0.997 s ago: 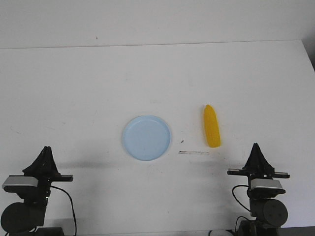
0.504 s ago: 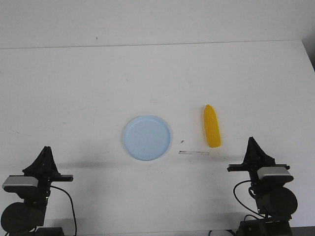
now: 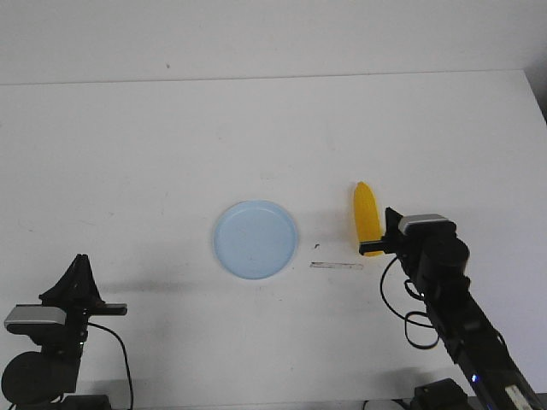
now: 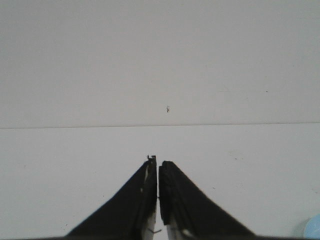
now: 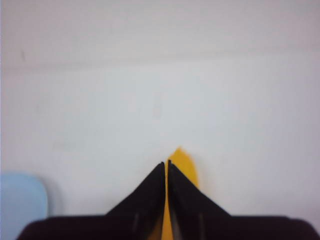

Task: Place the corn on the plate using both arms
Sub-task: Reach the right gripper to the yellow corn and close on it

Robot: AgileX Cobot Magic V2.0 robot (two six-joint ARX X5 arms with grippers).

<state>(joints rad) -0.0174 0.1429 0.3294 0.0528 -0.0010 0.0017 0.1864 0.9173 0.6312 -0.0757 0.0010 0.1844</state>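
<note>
Corn (image 3: 367, 218) half behind right pincer (image 5: 166, 165)

Right arm reaches out while left arm stays folded at its base

The right arm (image 3: 453, 316) stretches forward over the table, its gripper (image 5: 166, 165) pressed closed with fingertips poised above the corn (image 3: 367, 218). The left arm (image 3: 51, 342) sits folded well left of the corn, its gripper (image 4: 157, 162) likewise pinched closed.

The white table (image 3: 128, 154) carries the plate (image 3: 255, 239), the corn (image 3: 367, 213) and a thin strip (image 3: 337, 266).
</note>
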